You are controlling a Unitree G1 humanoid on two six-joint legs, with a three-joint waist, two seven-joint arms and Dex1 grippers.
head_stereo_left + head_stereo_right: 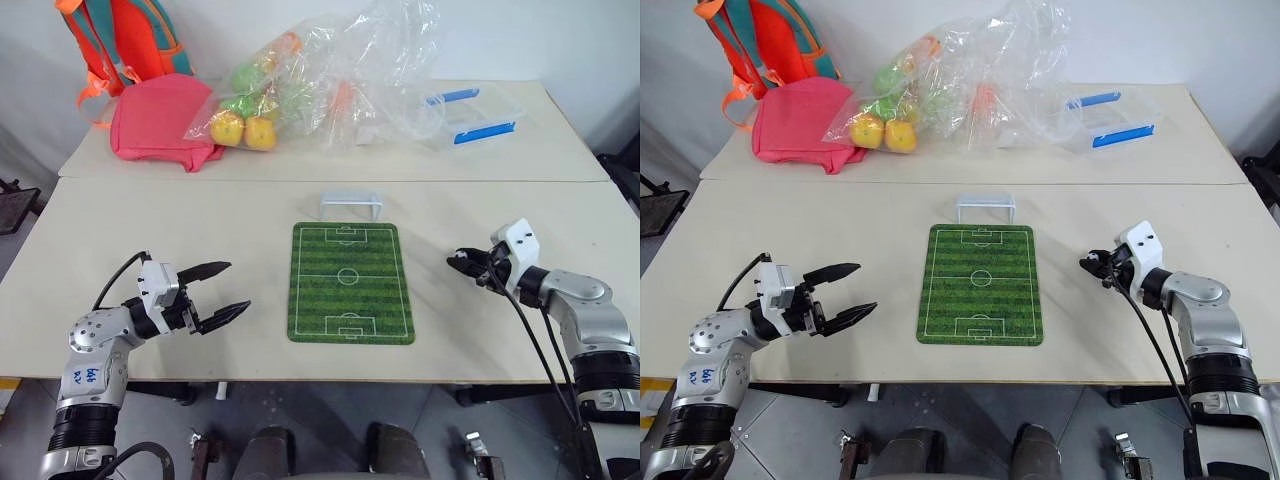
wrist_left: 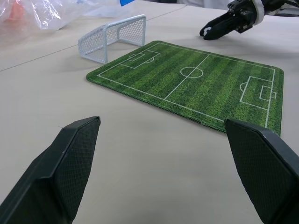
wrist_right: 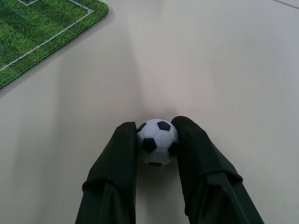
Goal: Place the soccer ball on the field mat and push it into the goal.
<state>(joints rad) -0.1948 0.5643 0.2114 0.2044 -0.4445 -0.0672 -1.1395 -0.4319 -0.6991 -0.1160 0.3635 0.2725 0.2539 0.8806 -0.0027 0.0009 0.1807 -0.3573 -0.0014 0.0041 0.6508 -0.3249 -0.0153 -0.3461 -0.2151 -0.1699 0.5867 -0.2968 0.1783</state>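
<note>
- The counter [image 1: 200, 215] carries the field mat [image 1: 350, 282] at its middle, with the goal [image 1: 349, 205] just beyond the mat's far edge.
- The left gripper [image 1: 218, 292] hovers near-left of the mat, jaws spread wide and holding nothing.
- The right gripper [image 3: 156, 140], right of the mat, has its jaws clenched on the soccer ball [image 3: 157, 141], low over the bare counter.
- Risk: the ball is tiny and round and pinched only near the tips, so it may squirt out during the carry and roll off the counter.
- Writing: a blue mark on the left arm is too small to read.
</note>
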